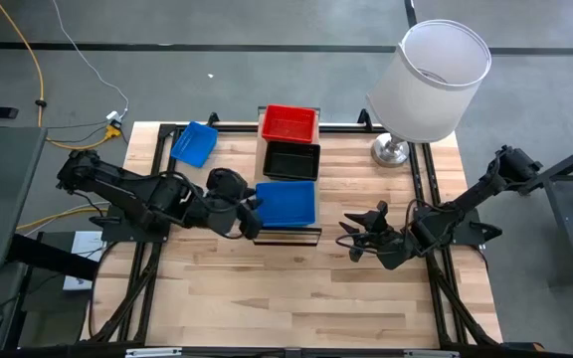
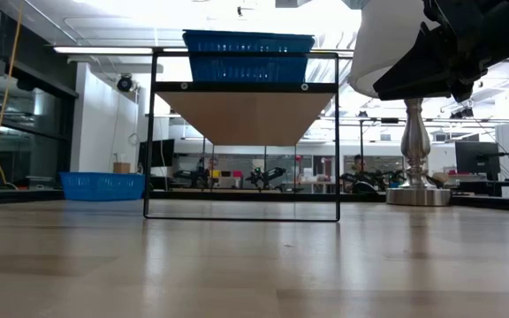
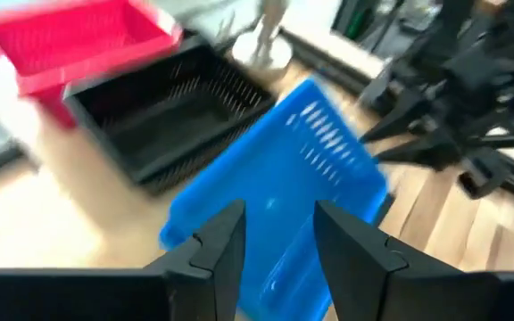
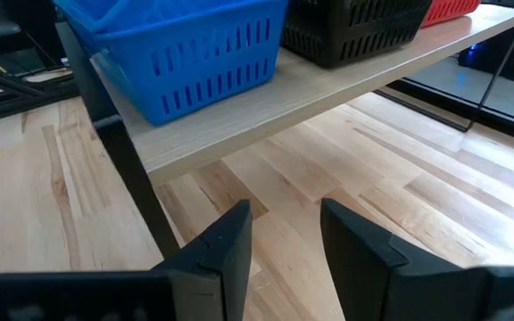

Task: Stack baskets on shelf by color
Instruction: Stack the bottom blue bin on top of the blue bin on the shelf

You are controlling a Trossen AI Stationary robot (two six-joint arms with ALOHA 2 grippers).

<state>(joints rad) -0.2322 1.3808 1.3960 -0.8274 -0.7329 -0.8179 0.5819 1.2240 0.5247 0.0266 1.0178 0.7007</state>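
A light-wood desk point(image 1: 296, 288) carries the shelf point(image 1: 288, 184). A loose blue basket point(image 1: 195, 144) lies on the desk behind the left claw point(image 1: 255, 214). That claw's fingers stand slightly apart, empty, above the near edge of the blue basket stack point(image 1: 286, 202); beyond it sit the black basket point(image 1: 291, 160) and red basket point(image 1: 288, 123). Right of the shelf, the right claw point(image 1: 358, 237) hovers part-open, empty.

Bright overhead light; left wrist view blurred (motion).
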